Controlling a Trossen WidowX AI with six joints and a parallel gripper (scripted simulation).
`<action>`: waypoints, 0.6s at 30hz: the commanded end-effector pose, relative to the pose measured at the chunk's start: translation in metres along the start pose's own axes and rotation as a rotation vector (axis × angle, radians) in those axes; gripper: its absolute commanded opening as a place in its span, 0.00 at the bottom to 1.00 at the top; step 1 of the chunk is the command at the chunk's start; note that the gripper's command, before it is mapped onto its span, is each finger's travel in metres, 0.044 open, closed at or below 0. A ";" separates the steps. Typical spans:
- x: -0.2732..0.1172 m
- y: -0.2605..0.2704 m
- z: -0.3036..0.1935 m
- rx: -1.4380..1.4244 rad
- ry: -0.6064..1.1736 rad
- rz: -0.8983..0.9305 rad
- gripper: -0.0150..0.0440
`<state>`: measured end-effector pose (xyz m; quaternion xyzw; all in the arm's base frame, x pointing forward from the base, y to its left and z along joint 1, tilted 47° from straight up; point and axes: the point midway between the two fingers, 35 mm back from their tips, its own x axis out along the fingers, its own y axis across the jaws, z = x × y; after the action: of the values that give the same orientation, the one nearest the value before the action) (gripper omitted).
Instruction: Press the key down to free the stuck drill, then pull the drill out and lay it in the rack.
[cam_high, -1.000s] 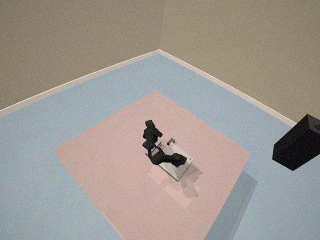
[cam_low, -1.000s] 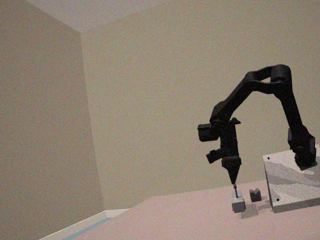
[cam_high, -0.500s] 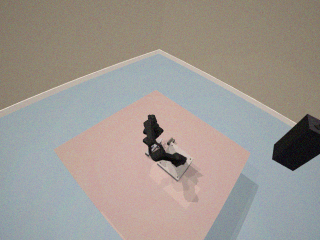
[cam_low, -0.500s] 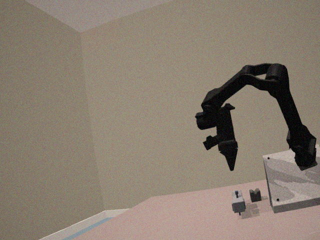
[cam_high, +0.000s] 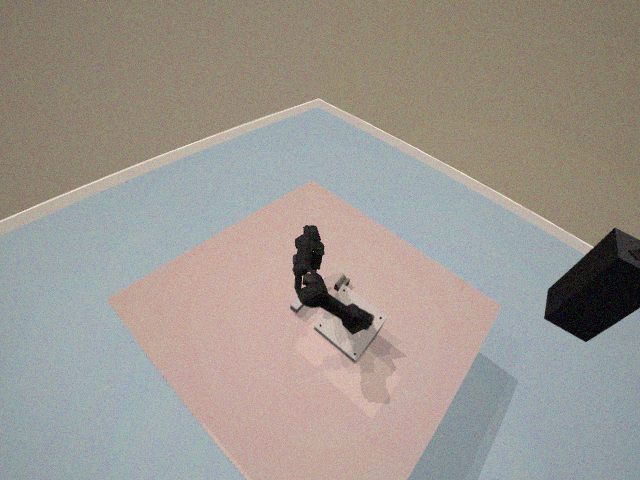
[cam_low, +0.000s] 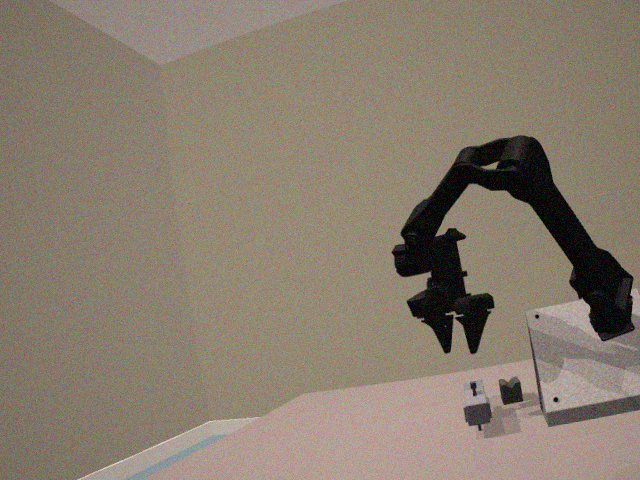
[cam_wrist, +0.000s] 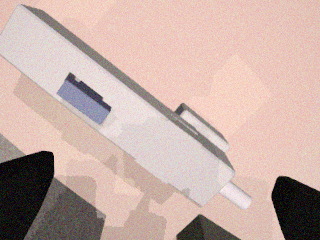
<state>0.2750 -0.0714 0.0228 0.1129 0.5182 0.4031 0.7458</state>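
Open gripper above the drill's block

The gripper (cam_high: 308, 253) (cam_low: 460, 352) (cam_wrist: 167, 178) points downward with its two fingers spread and nothing between them. Below the fingertips, apart from them, lies a long pale block (cam_low: 476, 404) (cam_wrist: 117, 102), which crosses the wrist view at a slant. A short pale rod, apparently the drill (cam_wrist: 237, 195), sticks out of the block's end on the right of that view; the rest of it cannot be made out. A blue key (cam_wrist: 82, 102) shows in the slot in the block's upper face, toward the other end.

Near the block stands a dark V-notched support (cam_low: 510, 391), seemingly part of the rack, with no drill lying in its notch.

The black arm (cam_high: 338, 308) (cam_low: 560, 219) rises from beside a pale plate (cam_high: 355, 353) (cam_low: 543, 392), bends over at a high elbow and slopes down to the wrist, where the gripper hangs nearly upright. A pink surface (cam_high: 206, 310) (cam_low: 330, 428) (cam_wrist: 150, 40) spreads beneath everything.
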 end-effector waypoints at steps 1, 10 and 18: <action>0.034 -0.051 -0.035 -0.573 0.008 -0.004 1.00; 0.061 -0.078 -0.063 -0.967 0.009 -0.001 1.00; 0.065 -0.081 -0.067 -1.022 0.010 0.000 1.00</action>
<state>0.2712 -0.0892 -0.0705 -0.1824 0.3237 0.5730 0.7305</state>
